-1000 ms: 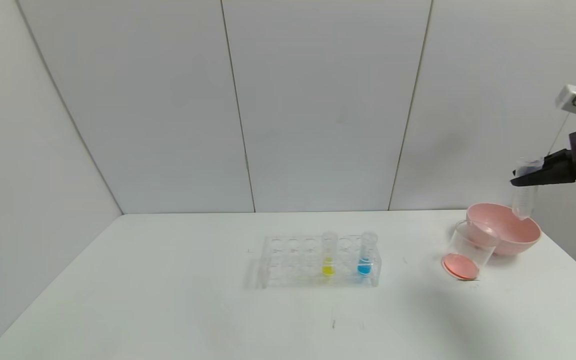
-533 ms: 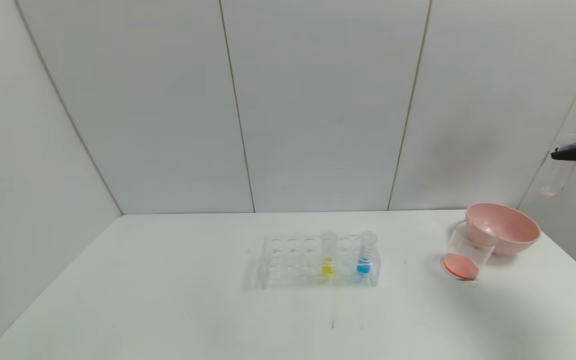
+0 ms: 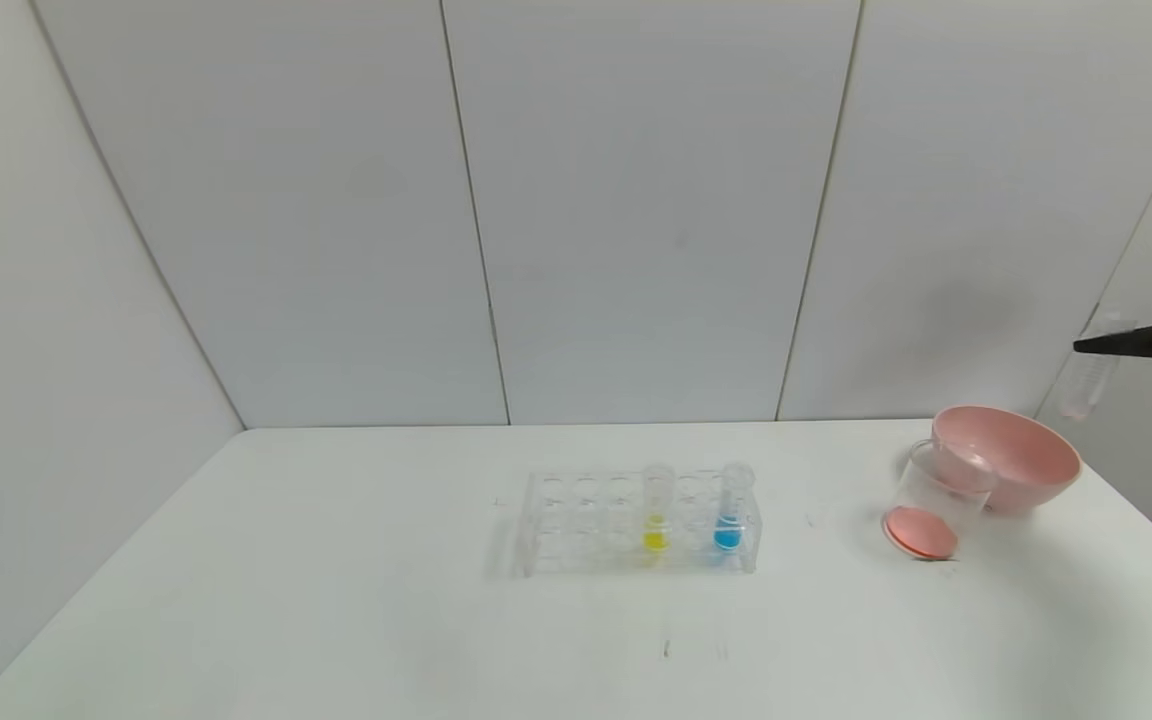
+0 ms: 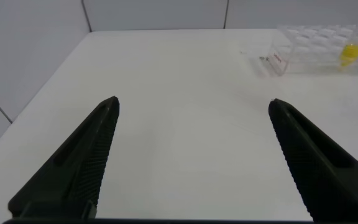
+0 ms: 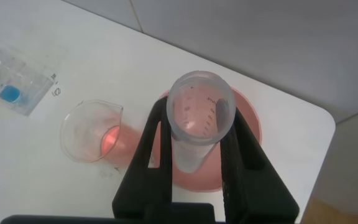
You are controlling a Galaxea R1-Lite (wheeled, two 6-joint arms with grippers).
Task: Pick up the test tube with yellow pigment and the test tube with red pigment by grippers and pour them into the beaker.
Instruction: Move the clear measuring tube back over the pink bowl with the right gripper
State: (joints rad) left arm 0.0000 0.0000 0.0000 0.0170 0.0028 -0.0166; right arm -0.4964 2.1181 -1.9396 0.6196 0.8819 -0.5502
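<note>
My right gripper is shut on the red pigment test tube and holds it upright in the air, above and just right of the pink bowl. The tube looks nearly empty, with only a faint pink trace. In the right wrist view my right gripper clamps this tube near its mouth. The beaker stands left of the bowl with red liquid at its bottom, and also shows in the right wrist view. The yellow pigment test tube stands in the clear rack. My left gripper is open and empty over bare table.
A blue-liquid tube stands in the rack right of the yellow one. The pink bowl sits near the table's right edge, touching the beaker. The rack shows far off in the left wrist view. White walls close the back and the sides.
My right gripper with the tube swung right and ended a little lower. The rack, beaker and bowl have not moved.
</note>
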